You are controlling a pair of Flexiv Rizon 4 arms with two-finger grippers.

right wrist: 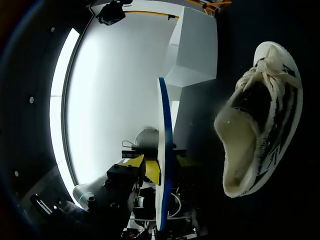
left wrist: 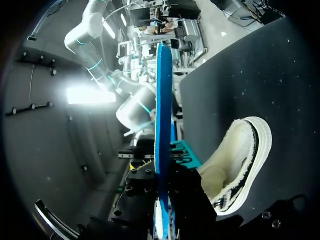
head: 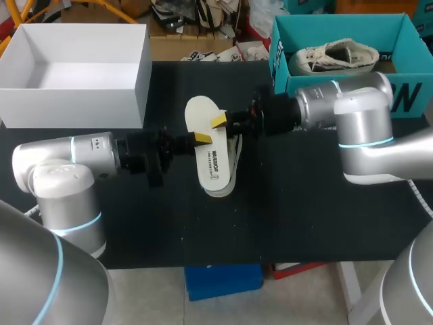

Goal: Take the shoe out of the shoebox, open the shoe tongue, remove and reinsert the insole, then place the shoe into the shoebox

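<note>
Holding a white insole [head: 208, 149] level in mid-air over the middle of the black table [head: 304, 217], pinched by the left gripper only. Clamping its 9 o'clock edge with the left gripper [head: 201, 138] and letting go of its 1 o'clock edge with the right gripper [head: 218, 120], one yellow tip of each lying on the printed top face.

Seen edge-on in the left wrist view as a thin, blue-backed strip running straight out from between the dark fingers, closed narrow to the insole's thickness. Seen the same way in the right wrist view, between two yellow tips, these opening around it.

Directly beneath, resting on the table and apart from the insole: a cream knitted shoe [head: 233, 166] with dark stripes, opening upward.

At 10 o'clock on the table, an open white box [head: 74, 74]. At 1 o'clock, a teal box [head: 399, 40] with a second shoe [head: 331, 57] lying inside.
</note>
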